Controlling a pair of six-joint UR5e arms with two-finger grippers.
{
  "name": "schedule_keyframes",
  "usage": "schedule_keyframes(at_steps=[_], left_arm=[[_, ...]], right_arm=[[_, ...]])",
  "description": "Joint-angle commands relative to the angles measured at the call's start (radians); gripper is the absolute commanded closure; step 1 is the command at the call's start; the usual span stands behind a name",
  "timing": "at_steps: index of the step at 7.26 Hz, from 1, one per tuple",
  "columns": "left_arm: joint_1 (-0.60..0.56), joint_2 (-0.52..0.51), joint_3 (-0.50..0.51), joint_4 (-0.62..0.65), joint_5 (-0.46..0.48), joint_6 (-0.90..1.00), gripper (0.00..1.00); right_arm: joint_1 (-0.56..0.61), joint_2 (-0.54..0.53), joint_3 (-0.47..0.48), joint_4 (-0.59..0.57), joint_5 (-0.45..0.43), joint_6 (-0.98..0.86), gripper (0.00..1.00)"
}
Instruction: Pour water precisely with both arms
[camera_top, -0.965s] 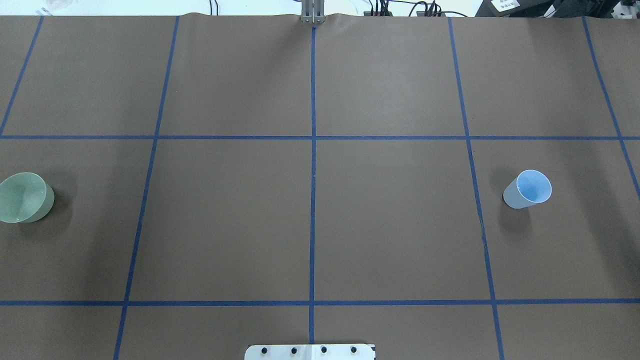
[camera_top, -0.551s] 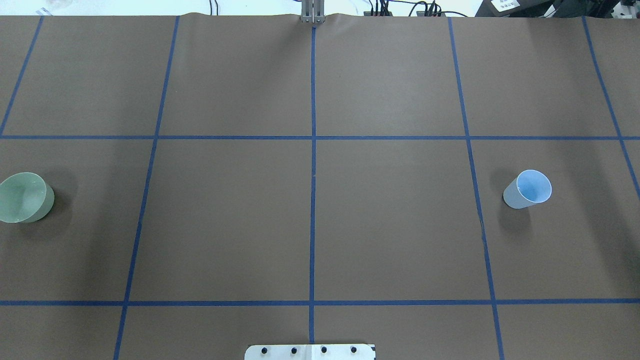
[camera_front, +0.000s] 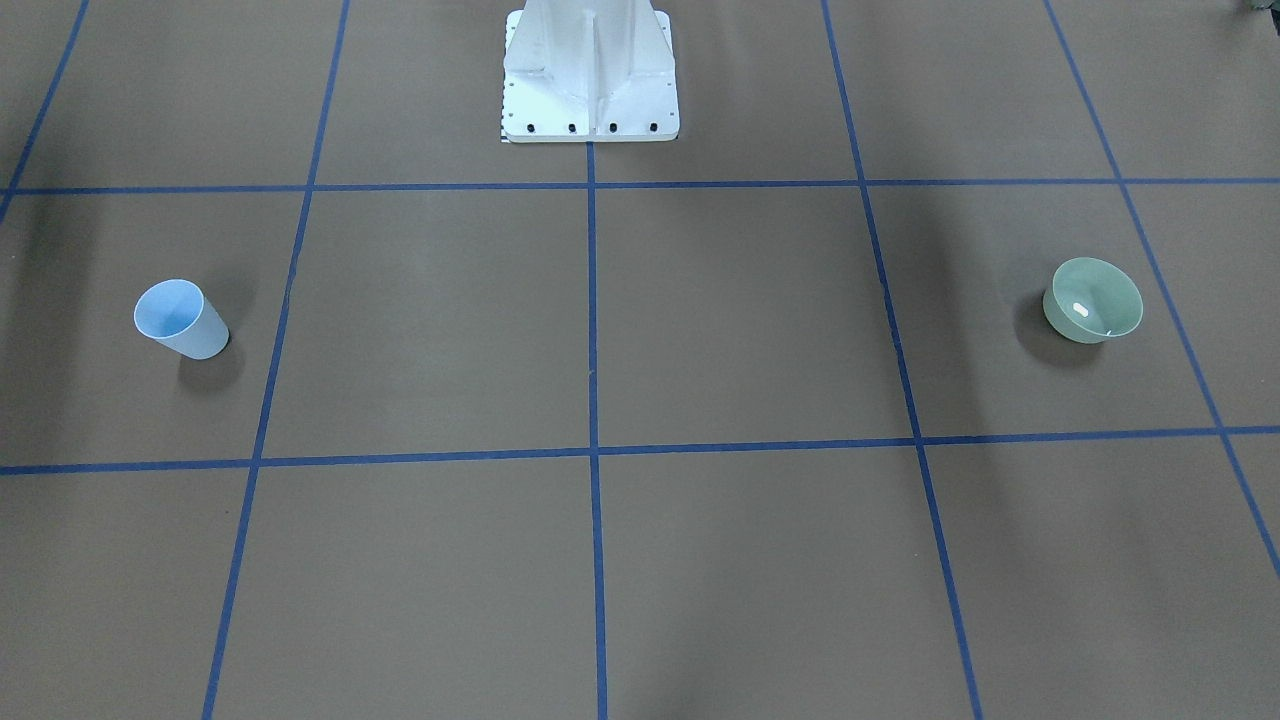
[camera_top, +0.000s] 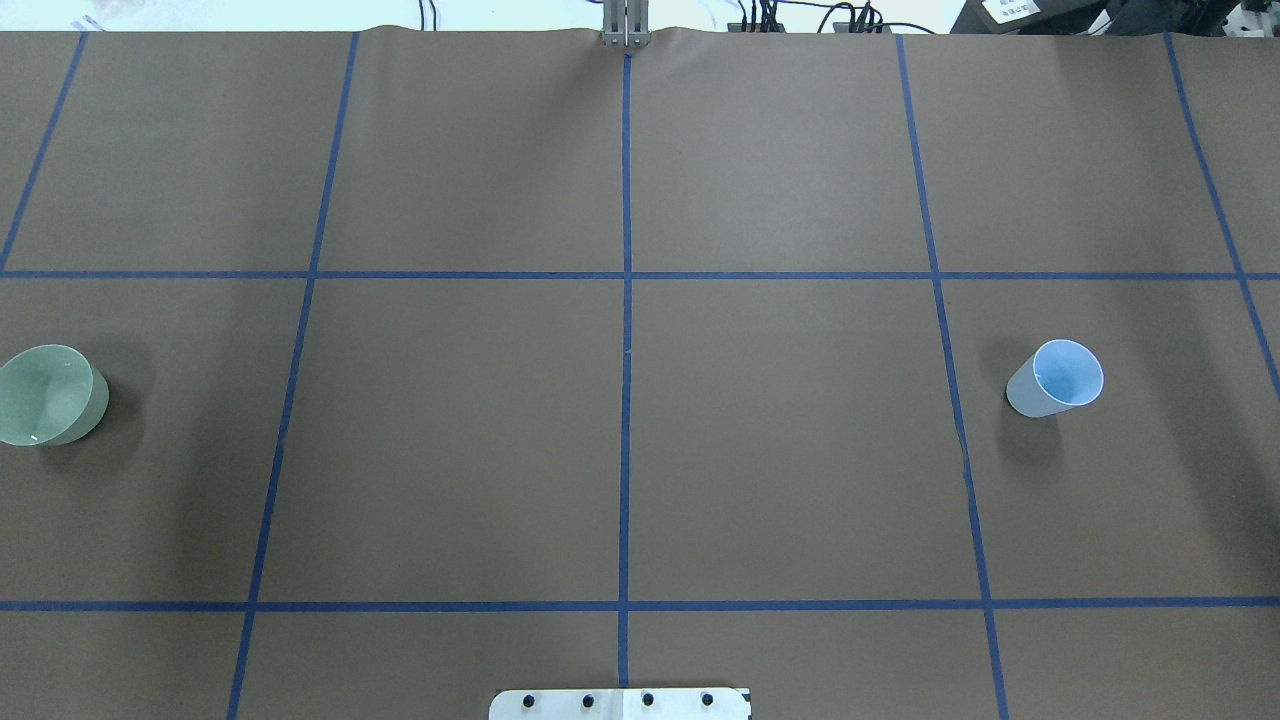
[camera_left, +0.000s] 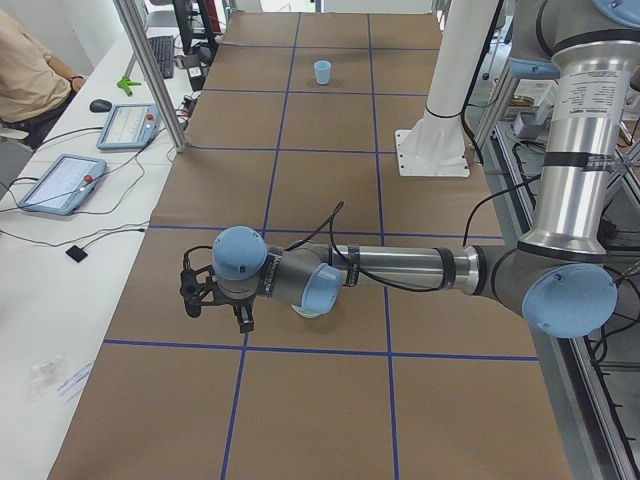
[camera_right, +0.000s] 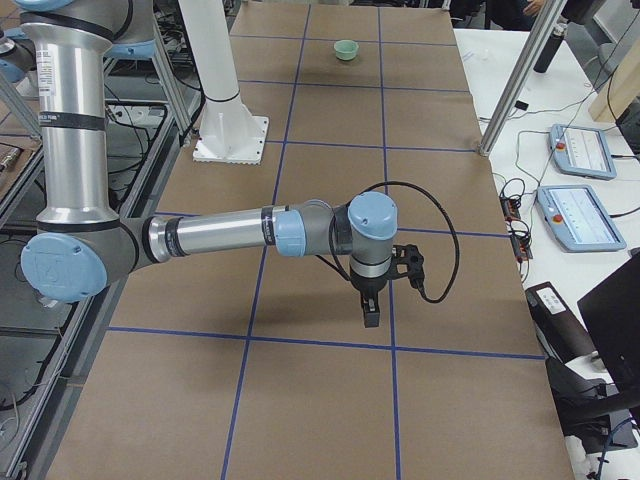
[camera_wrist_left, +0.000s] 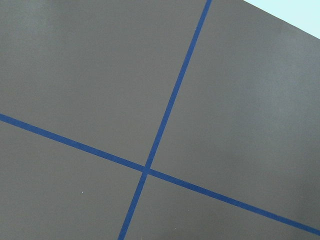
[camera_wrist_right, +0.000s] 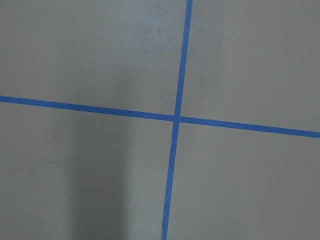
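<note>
Status: nothing picked up, task not started by my read.

- Blue cup (camera_top: 1060, 378) stands upright at right-middle of the overhead view. Green bowl (camera_top: 45, 395) sits at the far left edge, well apart from it.
- Water (camera_front: 1080, 308): only a white glint inside the bowl in the front view. Probably a shallow fill there, but it's too faint to be sure. Can't read the cup's contents.
- Left gripper (camera_left: 215, 305) hangs above the table (camera_top: 460, 440), just beside the bowl in the left side view, touching nothing. Right gripper (camera_right: 370, 310) points down over bare paper, well short of the cup.
- Jaw opening: cannot tell for either, since both show in the side views only. Neither carries anything. Wrist cams show brown paper and blue tape lines (camera_wrist_right: 180, 60), plus a white corner in the left one.

Handling:
- The cup looks like thin, light plastic, so it will squash and slip if over-squeezed. Pinch the side wall across its width, below the rim, with gentle force.
- The bowl is flared and too wide to span, so take the rim with one finger inside and one outside.
- Water sloshes, so keep both level and tilt slowly.
</note>
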Motion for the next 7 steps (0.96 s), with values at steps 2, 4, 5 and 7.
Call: schedule_keyframes(at_steps=[2,4,5,7], left_arm=[[0.094,-0.010,0.038,-0.239,-0.042,0.007,0.00],[0.146,0.015,0.022,-0.280,0.073,0.009,0.00],[0.242,0.071,-0.025,-0.280,0.204,0.036,0.00],[0.351,0.186,-0.067,-0.305,0.274,0.046,0.00]], right_arm=[[0.000,0.000,-0.001,0.000,0.004,0.003,0.00],[0.000,0.000,-0.001,0.000,0.005,0.006,0.00],[0.000,0.000,-0.002,0.000,0.007,0.008,0.00],[0.000,0.000,-0.007,0.000,0.007,0.008,0.00]])
